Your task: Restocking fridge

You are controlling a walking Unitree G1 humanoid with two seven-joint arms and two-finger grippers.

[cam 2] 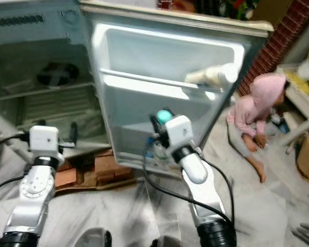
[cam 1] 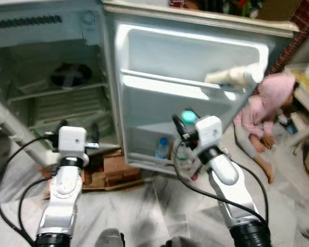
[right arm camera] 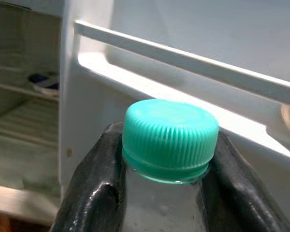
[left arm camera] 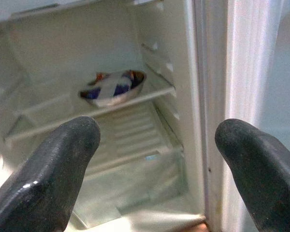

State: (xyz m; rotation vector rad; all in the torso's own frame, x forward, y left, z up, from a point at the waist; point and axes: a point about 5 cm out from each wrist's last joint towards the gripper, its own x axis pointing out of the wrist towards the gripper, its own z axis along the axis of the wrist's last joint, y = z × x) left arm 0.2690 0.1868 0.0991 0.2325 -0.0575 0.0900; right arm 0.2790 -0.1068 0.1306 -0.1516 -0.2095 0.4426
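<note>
Right wrist view shows the right gripper (right arm camera: 166, 188) clamping a green-capped bottle (right arm camera: 169, 137) at frame centre; left gripper (left arm camera: 157, 164) wide.

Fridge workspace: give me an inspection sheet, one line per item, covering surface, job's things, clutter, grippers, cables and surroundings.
Surface: pale marble floor; fridge stands open on bricks.
Job's things: green-capped bottle in the right gripper; blue-capped bottle standing in the lower door shelf; pale bottle lying in the upper door shelf; covered bowl on an inner wire shelf.
Clutter: nothing but the jutting bricks seen on the floor before the fridge.
Grippers: left gripper open, facing the fridge interior; right gripper shut on the bottle neck, close to the door.
Cables: black cables loop along both arms.
Surroundings: person in pink hood sitting beside the door; brick wall behind.
</note>
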